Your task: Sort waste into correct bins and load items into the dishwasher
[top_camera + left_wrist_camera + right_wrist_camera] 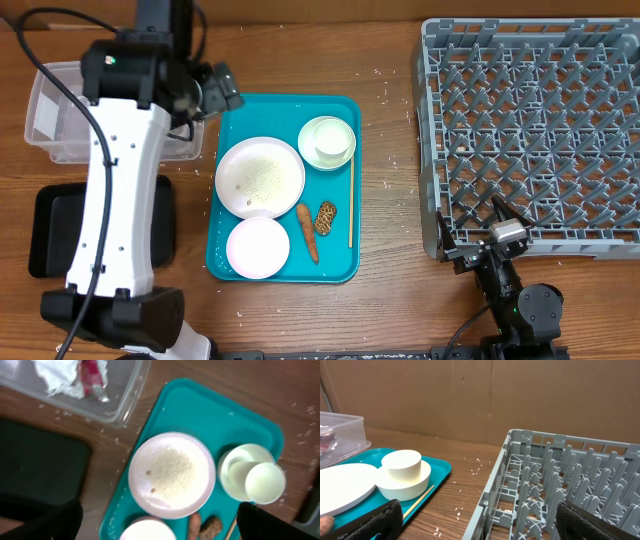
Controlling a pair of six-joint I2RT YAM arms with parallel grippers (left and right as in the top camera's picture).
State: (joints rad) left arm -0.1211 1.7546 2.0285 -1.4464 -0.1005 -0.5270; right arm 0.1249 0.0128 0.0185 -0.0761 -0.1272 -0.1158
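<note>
Jaws of the left gripper [218,90] are held wide apart with nothing between them, and those of the right gripper [480,243] are likewise spread and empty. The left gripper is poised between the clear tub [45,125] and the teal tray [345,262]. Since the crumpled paper [60,377] and its red scrap [92,375] lie inside the tub, that piece of waste is judged sorted. The right gripper is parked at the near corner of the grey rack [530,130], presumably kept ready for loading. On the teal tray are found the large plate [260,178] strewn with rice [170,467], the cup [265,483] nested in a bowl [231,467], a second bowl [258,247], the carrot [307,232] and, just beside it, the brown lump [326,216]. The carrot's long axis is laid from far to near across the tray, slightly slanted, with the narrower end apparently pointed at the near edge, so a grip across its width is judged best suited
</note>
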